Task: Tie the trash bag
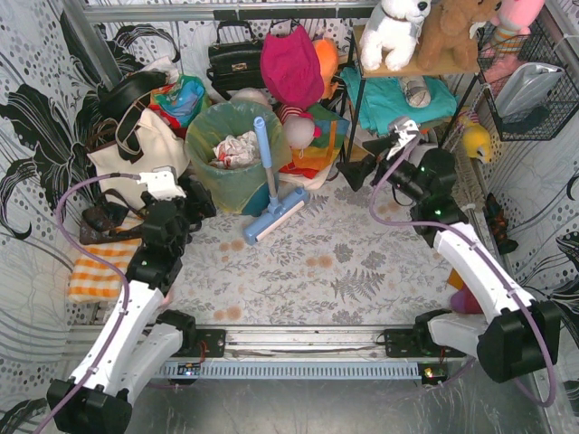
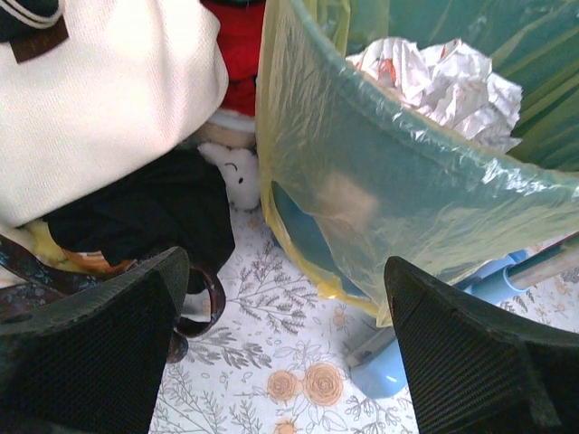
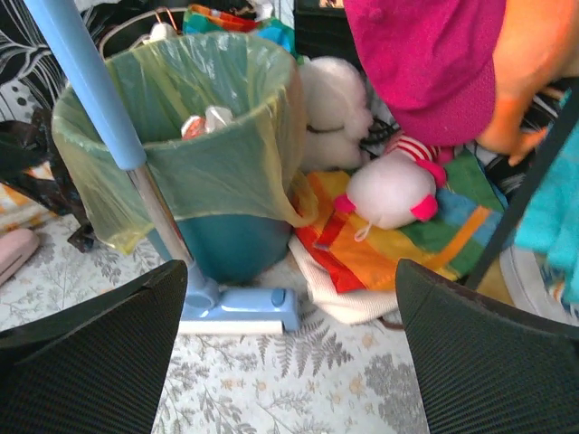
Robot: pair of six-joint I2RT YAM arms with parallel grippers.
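Tie: not begun | trash bag (image 1: 217, 176) lines teal bin (image 3: 226, 244), mouth draped over rim (mop (image 1: 267, 181) leaning against it) | left gripper (image 2: 285, 316), right gripper (image 3: 289, 312) both spread, empty | I've gathering and knotting left.

No text, brand, number or sign can be read in any of the views. A small brown patch (image 2: 41, 41) is seen on the cream tote bag (image 2: 118, 108) at the far left, but no lettering can be made out on it. The trash bag (image 2: 389, 181) is seen only as plain yellow-green film, with no legible print on it.
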